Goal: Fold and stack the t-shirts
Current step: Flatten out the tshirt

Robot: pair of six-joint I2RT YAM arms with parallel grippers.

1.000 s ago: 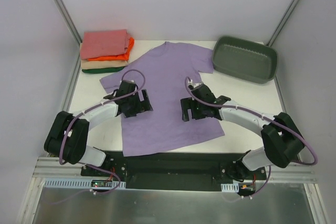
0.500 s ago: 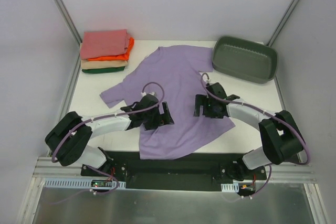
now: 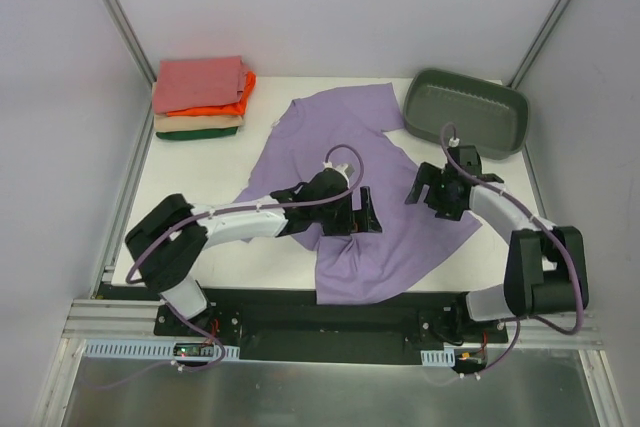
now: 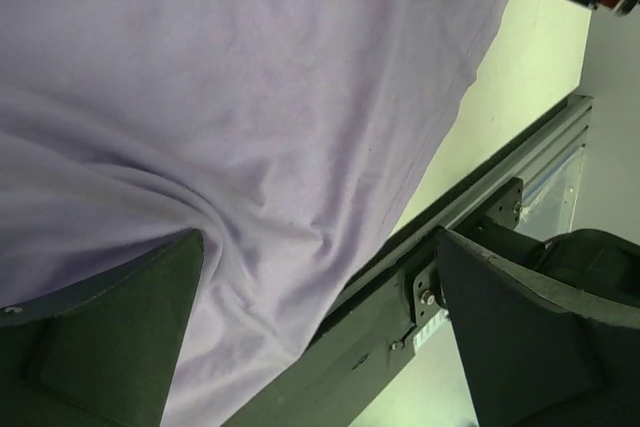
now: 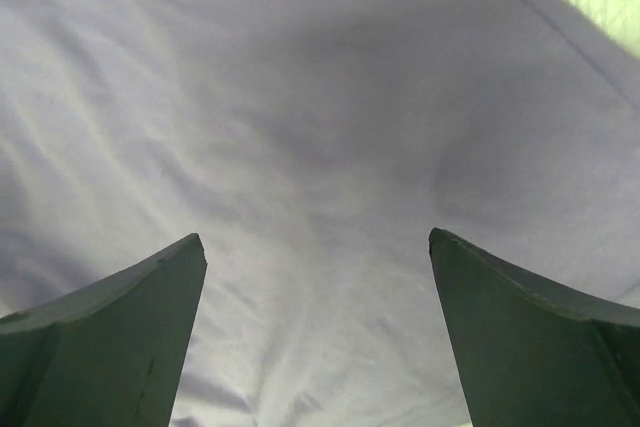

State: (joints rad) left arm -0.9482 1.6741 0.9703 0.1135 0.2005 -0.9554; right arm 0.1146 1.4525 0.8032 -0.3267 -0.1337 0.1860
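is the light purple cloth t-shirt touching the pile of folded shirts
Apart: the top view shows a strip of white table between the light purple t-shirt and the folded pile.

Soft, even overhead light fills the top view. The white worktop (image 3: 170, 187) is bright, nearly washed out, and the plain lavender cloth t-shirt (image 3: 330, 137) carries only faint shadows under the arms. In the wrist views the left gripper (image 4: 320, 237) and right gripper (image 5: 313, 237) show dark, blurred fingers, and bare worktop corners glow yellow-green.
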